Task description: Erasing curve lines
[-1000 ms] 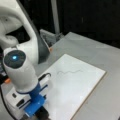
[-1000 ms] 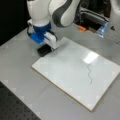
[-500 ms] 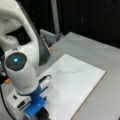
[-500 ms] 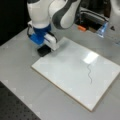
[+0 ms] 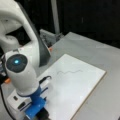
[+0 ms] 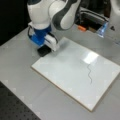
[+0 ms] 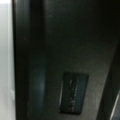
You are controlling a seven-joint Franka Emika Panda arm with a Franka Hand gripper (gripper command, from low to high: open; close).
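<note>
The curve lines (image 6: pixel 89 72) are a thin dark squiggle on the right part of the white board (image 6: pixel 62 65); they also show mid-board as the curve lines (image 5: pixel 70 72) on the board (image 5: pixel 82 90). My gripper (image 6: pixel 46 48), white fingers under a blue mount, is low at the board's far left corner, well away from the squiggle. Directly below it lies a black eraser-like block (image 6: pixel 43 51) on the grey table beside the board. In a front view the gripper (image 5: pixel 40 113) is at the bottom edge. A dark surface with a small label (image 7: pixel 73 92) fills the wrist view.
The board lies on a grey table (image 6: pixel 20 62). Behind it are an orange item (image 6: pixel 81 28), a dark box of equipment (image 6: pixel 92 17) and a bluish-white object (image 6: pixel 102 29). A dark perforated surface (image 6: pixel 15 107) borders the table at the bottom left.
The arm has sunk slightly towards the black block at the board's corner. The squiggle and the board are unchanged.
</note>
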